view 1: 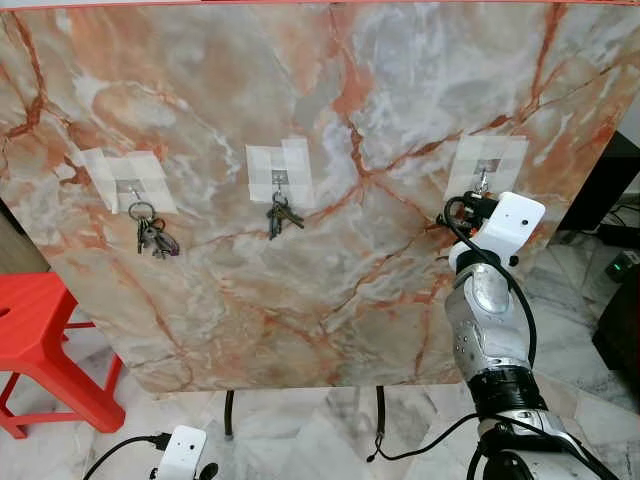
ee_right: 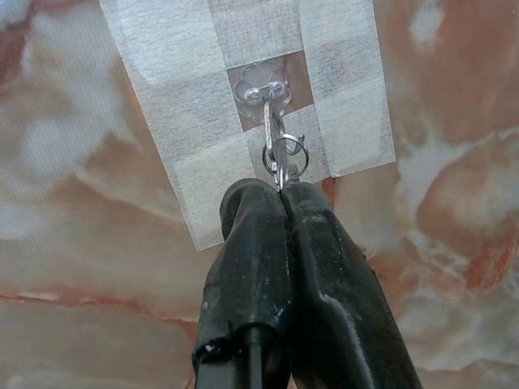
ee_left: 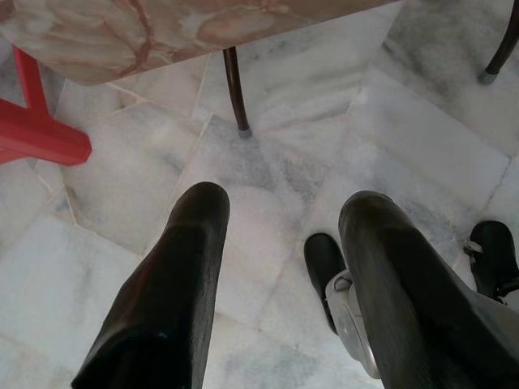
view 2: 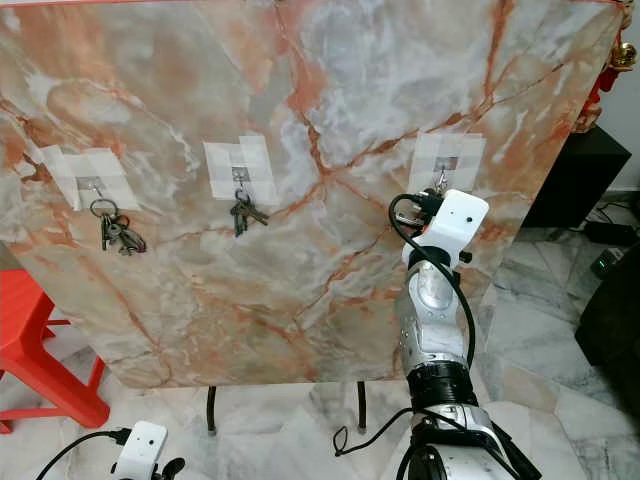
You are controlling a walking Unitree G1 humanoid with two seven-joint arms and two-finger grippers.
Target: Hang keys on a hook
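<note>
Head stereo pair is looking fwd and slightly down at a tilted marble board (view 1: 330, 200) from a moderate distance; both eyes are sharing the board, three taped hooks, the red stool (view 1: 45, 340) and the raised right arm (right eye is showing it all shifted a bit toward the robot's left). Left wrist cam is pointing down along the left gripper (ee_left: 280, 227), taking in floor tiles (ee_left: 324, 121) beyond the fingertips, plus a board edge and stool leg farther out. Right wrist cam is sitting v. close to the board, facing along the right gripper (ee_right: 281, 190) at the taped hook (ee_right: 263, 85) just past its tips.
</note>
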